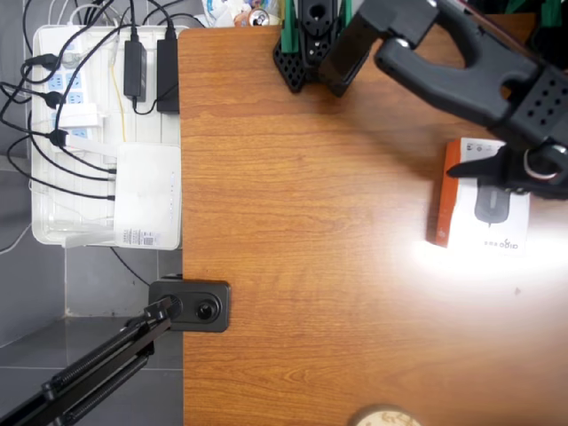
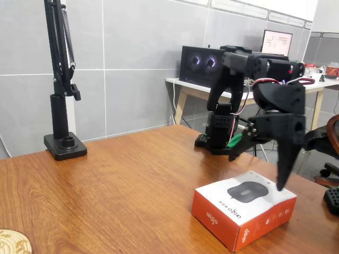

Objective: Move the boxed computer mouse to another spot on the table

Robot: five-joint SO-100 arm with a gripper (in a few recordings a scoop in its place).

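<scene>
The boxed computer mouse (image 1: 484,232) (image 2: 244,209) lies flat at the right side of the table (image 1: 311,231) (image 2: 116,185). It is a white carton with a dark mouse pictured on top and orange-red sides. My black gripper (image 1: 508,176) (image 2: 259,166) hovers over the box's far end and is open, with its jaws spread wide and nothing between them. In the fixed view the long finger (image 2: 284,164) points straight down, and its tip is at or just above the box's top face. The other finger (image 2: 241,148) angles out beyond the box's far edge.
The arm's base (image 1: 306,44) (image 2: 217,135) stands at the table's far edge. A camera mount (image 1: 193,306) clamps to the left edge, beside a white tray (image 1: 44,226) of cables and a router-like device (image 1: 146,195). A round wooden disc (image 1: 386,417) (image 2: 11,242) lies near the front edge.
</scene>
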